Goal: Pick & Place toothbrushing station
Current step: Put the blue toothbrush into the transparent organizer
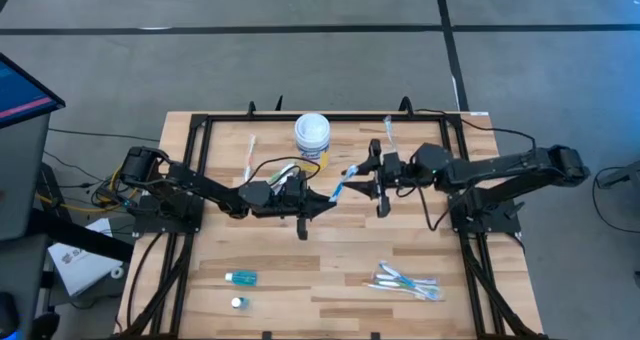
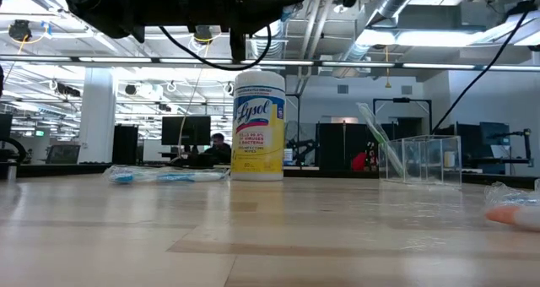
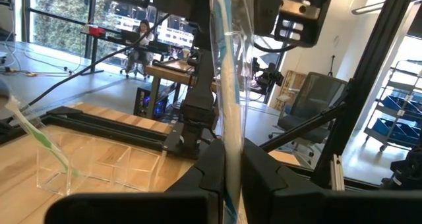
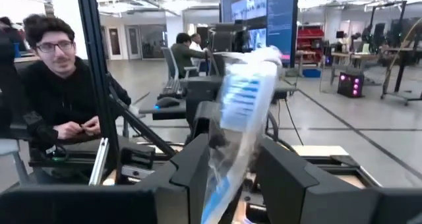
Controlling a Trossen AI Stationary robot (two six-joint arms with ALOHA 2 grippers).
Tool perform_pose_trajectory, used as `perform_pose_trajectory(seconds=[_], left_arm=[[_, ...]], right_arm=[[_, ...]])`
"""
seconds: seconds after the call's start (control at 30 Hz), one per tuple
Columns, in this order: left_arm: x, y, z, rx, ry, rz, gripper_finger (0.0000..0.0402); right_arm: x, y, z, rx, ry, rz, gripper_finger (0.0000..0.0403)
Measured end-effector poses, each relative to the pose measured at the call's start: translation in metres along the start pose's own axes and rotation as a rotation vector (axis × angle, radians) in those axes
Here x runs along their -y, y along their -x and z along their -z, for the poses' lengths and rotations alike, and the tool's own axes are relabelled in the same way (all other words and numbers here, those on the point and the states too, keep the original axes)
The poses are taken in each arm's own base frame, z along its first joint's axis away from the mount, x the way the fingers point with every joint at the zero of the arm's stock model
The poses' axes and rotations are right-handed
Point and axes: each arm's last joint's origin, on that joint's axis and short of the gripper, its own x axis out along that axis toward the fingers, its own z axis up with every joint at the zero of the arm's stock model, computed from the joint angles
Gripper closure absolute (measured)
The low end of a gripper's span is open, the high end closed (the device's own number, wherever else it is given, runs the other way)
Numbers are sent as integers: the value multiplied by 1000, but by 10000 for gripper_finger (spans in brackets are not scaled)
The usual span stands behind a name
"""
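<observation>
A blue toothbrush in a clear wrapper point(image 1: 345, 183) hangs over the middle of the table between my two grippers. My left gripper point(image 1: 325, 200) comes from the left and is shut on it point(image 3: 227, 85). My right gripper point(image 1: 360, 185) comes from the right, level and open. The wrapper's free end point(image 4: 241, 112) slants up between its fingers point(image 4: 198, 168). A row of clear plastic cups point(image 3: 86, 168) stands on the table at the far right, and a green toothbrush point(image 3: 39, 135) leans in it. My left gripper pinches the wrapped toothbrush between its two fingers near the brush's lower end point(image 3: 228, 141). The fingers come level from the table's left and lie across the brush. The brush is clear of the table and rises past the fingertips. My right gripper: whether a finger touches the wrapper I cannot tell.
A white-lidded yellow canister point(image 1: 312, 135) stands at the far middle. A wrapped toothbrush point(image 1: 250, 155) lies far left. A small blue tube point(image 1: 240, 277) and a small cap point(image 1: 237, 302) lie near left. Several wrapped toothbrushes point(image 1: 405, 280) lie near right. A black frame point(image 1: 200, 120) rims the table.
</observation>
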Motion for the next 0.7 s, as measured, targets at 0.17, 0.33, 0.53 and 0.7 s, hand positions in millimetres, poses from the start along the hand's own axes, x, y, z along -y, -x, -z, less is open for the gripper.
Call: perform_pose_trajectory(seconds=[0.17,0.33,0.53,0.7], left_arm=[[0,0,0,-1,0,0,385],[0,0,0,-1,0,0,385],[0,0,0,-3,-2,0,384],[0,0,0,-4,-2,0,383]], right_arm=[[-1,4,-4,13,0,-2,298],[-1,4,-2,-12,-1,-2,334],[-1,4,-2,-15,9,-3,393],[-1,4,-2,-15,4,-3,393]])
